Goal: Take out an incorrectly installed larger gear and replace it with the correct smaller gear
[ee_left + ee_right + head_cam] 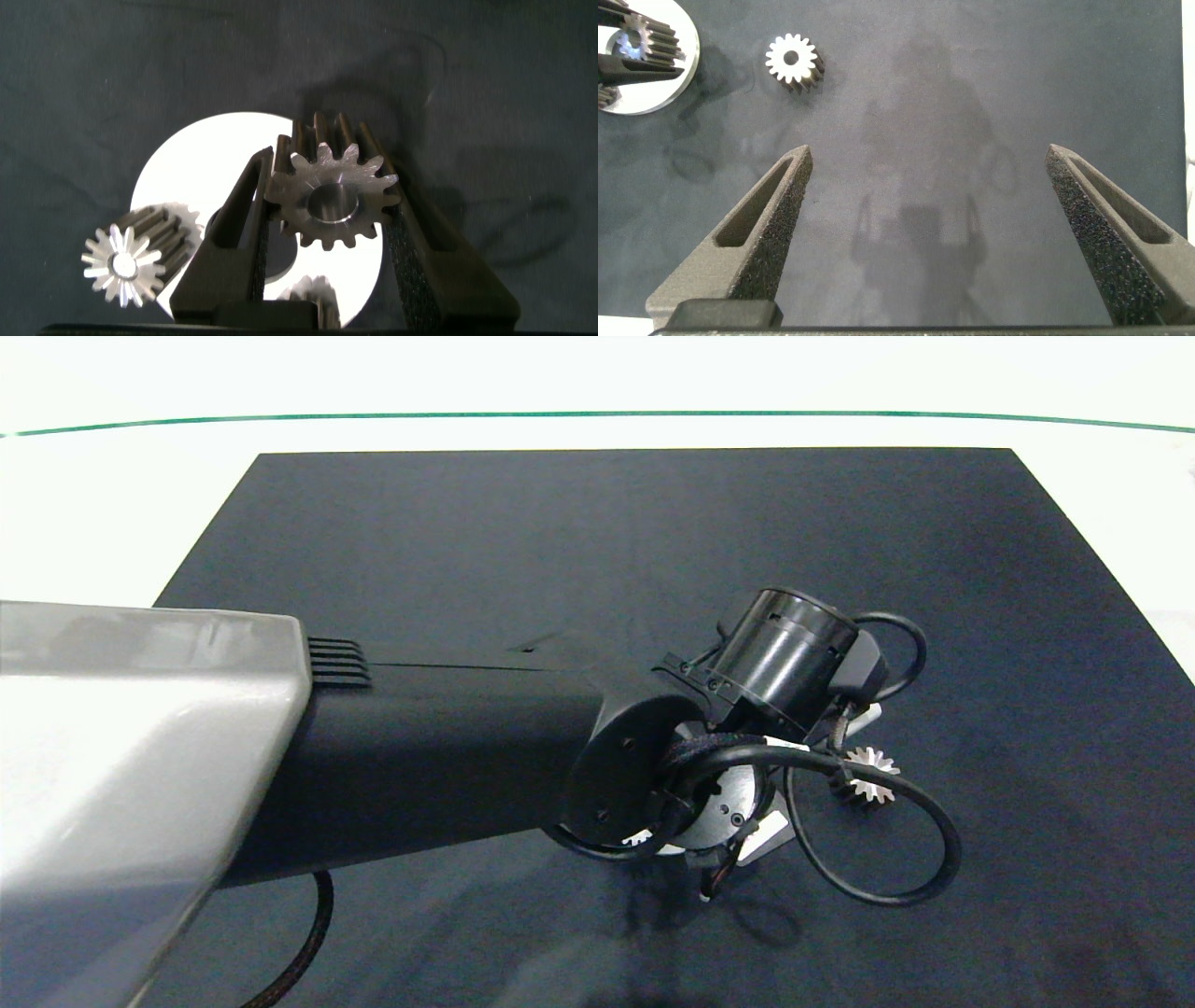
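Left hand (329, 219) clamps smaller gear (331, 201) above white disc (177, 177) | larger gear (792, 60) lies apart | right hand (929, 229) wide

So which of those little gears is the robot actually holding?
The gear clamped between the left gripper fingers, above the white round plate. A finer-toothed gear stands free on the plate; another gear lies alone on the dark mat.

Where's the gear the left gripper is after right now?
The gear sits clamped between the left gripper's fingers in the left wrist view, above the round white base plate.
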### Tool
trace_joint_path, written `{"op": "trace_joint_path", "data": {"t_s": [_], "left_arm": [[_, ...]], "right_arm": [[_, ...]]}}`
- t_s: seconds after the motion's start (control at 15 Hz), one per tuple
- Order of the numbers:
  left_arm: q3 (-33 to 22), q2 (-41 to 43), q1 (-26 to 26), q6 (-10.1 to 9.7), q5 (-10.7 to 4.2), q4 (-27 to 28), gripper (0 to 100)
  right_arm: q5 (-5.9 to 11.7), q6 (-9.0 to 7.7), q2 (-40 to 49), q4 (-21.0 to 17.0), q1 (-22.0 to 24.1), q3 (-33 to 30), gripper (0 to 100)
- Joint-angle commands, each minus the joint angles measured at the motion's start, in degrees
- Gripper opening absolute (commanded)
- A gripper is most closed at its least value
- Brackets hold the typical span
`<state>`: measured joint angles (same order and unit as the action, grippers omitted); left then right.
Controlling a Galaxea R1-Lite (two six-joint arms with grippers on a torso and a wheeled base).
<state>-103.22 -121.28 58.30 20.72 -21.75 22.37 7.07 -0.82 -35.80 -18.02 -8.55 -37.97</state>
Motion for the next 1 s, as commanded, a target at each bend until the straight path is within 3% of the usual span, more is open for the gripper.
{"op": "trace_joint_path", "data": {"t_s": [0.07, 1.0], "left_arm": [[-1.55, -1.41, -0.02, 0.19, -0.14, 0.22, 22], [-4.10, 0.17, -0.90, 1.07, -0.05, 3.12, 22]], "right_arm": [[0.05, 0.03, 0.12, -0.09, -0.07, 0.00, 100], [0.05, 0.03, 0.21, -0.09, -0.07, -0.08, 100]]}}
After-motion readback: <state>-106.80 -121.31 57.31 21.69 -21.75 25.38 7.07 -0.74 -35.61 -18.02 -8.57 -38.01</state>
